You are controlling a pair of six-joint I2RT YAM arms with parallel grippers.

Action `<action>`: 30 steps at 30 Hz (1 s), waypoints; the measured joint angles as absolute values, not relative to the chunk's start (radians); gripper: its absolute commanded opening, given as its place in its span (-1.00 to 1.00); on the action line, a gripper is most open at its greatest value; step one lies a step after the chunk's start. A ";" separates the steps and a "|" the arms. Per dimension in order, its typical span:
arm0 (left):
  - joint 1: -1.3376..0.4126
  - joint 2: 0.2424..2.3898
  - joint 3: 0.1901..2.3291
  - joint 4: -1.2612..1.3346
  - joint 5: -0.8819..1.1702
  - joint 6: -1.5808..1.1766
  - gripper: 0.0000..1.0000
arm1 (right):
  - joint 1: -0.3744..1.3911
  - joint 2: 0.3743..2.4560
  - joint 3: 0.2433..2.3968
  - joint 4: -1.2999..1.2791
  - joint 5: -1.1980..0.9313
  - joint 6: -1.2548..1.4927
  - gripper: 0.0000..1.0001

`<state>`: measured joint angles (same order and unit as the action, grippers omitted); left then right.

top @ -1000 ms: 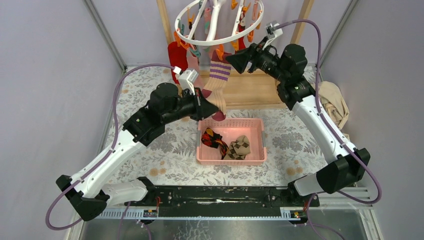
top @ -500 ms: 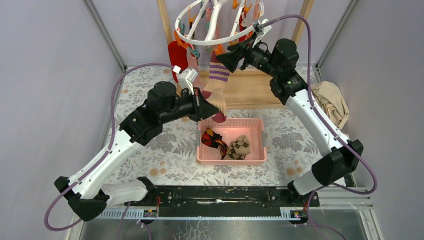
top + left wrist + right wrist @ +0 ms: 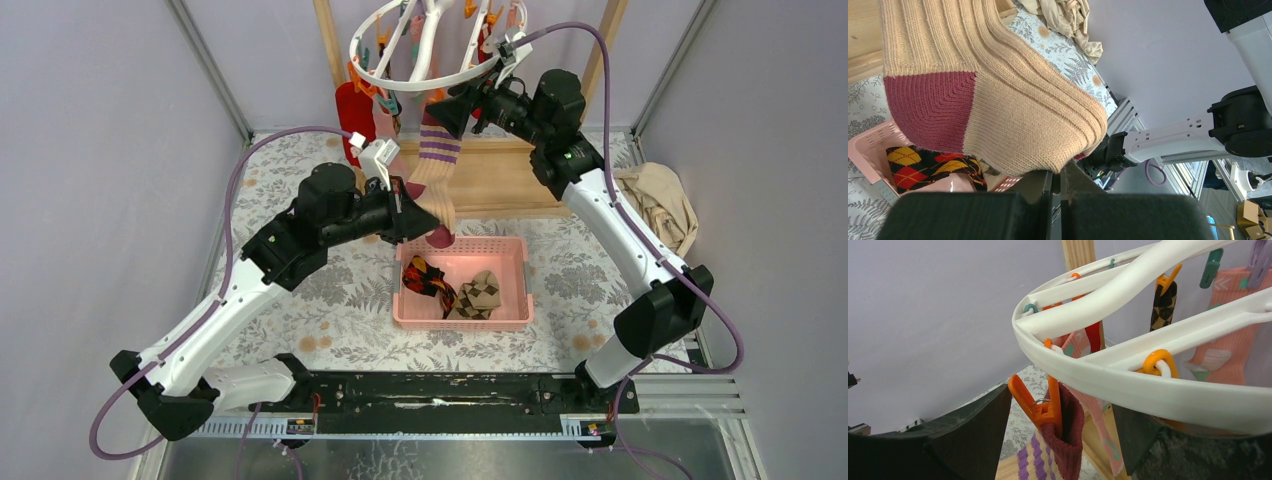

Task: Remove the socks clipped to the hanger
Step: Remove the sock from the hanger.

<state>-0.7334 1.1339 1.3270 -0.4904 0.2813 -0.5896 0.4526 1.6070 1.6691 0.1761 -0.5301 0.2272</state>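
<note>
While sock hangs clipped, left tool pinches it

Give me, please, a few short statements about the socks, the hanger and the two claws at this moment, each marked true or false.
1. The left claw is shut on the lower end of the tan striped sock. True.
2. The right claw is shut on the ring. False: its jaws stand open on either side of the orange clip.
3. The pink basket holds a red-and-black argyle sock and a tan argyle sock. True.
4. The tan striped sock hangs free of any clip. False: the orange clip grips its maroon cuff, under the white hanger.
</note>
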 measured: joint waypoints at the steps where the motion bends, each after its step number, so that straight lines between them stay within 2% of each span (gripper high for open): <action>1: -0.733 1.134 1.327 -0.491 0.281 -0.590 -0.90 | 0.453 1.608 1.669 0.176 -0.527 0.227 0.58; 10: -0.733 1.140 1.327 -0.495 0.282 -0.590 -0.90 | 0.453 1.621 1.684 0.177 -0.514 0.230 0.52; 20: -0.734 1.150 1.327 -0.495 0.282 -0.589 -0.89 | 0.453 1.631 1.691 0.191 -0.515 0.243 0.13; 25: -0.735 1.151 1.327 -0.495 0.282 -0.589 -0.89 | 0.453 1.634 1.691 0.197 -0.515 0.250 -0.25; 28: -0.735 1.151 1.327 -0.495 0.282 -0.589 -0.89 | 0.453 1.634 1.691 0.202 -0.514 0.255 -0.22; 30: -0.735 1.151 1.327 -0.495 0.282 -0.589 -0.89 | 0.453 1.634 1.691 0.204 -0.513 0.255 0.13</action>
